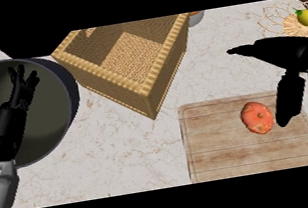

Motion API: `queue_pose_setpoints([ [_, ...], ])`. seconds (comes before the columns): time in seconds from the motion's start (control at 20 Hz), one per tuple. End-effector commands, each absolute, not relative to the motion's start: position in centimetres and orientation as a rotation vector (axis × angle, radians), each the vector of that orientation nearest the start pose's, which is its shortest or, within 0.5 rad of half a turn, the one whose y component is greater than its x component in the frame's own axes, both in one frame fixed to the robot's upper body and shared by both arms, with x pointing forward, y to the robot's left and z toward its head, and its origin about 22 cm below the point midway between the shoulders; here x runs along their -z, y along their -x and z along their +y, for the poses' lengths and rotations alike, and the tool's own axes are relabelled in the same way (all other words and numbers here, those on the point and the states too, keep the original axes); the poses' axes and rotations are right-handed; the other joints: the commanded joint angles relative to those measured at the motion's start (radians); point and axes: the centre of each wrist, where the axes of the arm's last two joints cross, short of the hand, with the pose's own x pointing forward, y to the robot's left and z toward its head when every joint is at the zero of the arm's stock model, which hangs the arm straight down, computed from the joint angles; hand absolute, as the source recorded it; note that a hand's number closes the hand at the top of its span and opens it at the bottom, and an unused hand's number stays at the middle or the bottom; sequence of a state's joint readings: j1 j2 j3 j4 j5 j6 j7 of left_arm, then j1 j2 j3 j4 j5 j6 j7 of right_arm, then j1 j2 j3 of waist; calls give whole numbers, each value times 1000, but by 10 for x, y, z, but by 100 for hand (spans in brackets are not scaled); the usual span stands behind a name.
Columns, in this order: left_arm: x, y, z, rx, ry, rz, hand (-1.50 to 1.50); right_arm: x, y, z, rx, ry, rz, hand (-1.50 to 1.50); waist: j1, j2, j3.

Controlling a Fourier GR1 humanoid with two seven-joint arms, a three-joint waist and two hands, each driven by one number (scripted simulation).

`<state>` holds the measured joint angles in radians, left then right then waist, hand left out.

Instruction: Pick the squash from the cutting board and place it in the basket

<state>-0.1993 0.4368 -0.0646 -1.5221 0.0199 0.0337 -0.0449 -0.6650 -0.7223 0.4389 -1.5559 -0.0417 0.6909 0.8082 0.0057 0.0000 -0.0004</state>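
You see the squash (258,117) lying on the cutting board (233,157), right of centre. Your right hand (288,62) hangs over the board's right side, fingers straight and pointing down just beside the squash, clamped on nothing. Your left hand (21,85) rests at far left over a dark round pan (54,91), fingers up and apart. The basket (128,59) stands behind the board.

Between the cutting board (255,158) and the basket (126,60) lay a strip of bare table (127,151), nothing standing on it. The basket's near wall rose in the way (its top was open). The left hand (23,83) hung over a dark bowl (55,121), well aside.
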Motion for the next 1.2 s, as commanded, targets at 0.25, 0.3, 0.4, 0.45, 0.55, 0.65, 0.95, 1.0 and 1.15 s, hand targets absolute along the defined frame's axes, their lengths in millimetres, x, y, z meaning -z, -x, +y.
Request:
queue_pose_setpoints([
  [0.25, -67, -275, 292, 386, -268, -1710, 0, -130, -334, -220, -1472, 514, -660, -150, 4, 0, 1],
  [0.3, -81, -282, 292, 376, -298, -1738, 0, -129, -325, -225, -1475, 530, -653, -150, -2, -1, 1],
  [0.4, -72, -286, 295, 359, -302, -1723, 0, -125, -321, -235, -1477, 531, -643, -150, -5, 0, 0],
  [0.45, -89, -281, 295, 378, -275, -1719, 0, -113, -321, -232, -1475, 524, -650, -150, -2, -1, 1],
  [0.55, -68, -291, 285, 372, -305, -1719, 0, -95, -317, -235, -1468, 532, -662, -150, -6, 1, 1],
  [0.65, -71, -296, 293, 382, -304, -1732, 0, -94, -325, -248, -1474, 532, -668, -150, -4, 1, 1],
  [0.95, -78, -287, 271, 363, -293, -1722, 0, -91, -317, -227, -1460, 553, -737, -150, -4, 0, 1],
  [1.0, -68, -284, 291, 374, -299, -1725, 0, -90, -319, -246, -1477, 550, -732, -150, -3, 0, 1],
  [1.15, -92, -291, 301, 381, -312, -1719, 0, -90, -318, -231, -1476, 573, -696, -150, -3, 0, 0],
])
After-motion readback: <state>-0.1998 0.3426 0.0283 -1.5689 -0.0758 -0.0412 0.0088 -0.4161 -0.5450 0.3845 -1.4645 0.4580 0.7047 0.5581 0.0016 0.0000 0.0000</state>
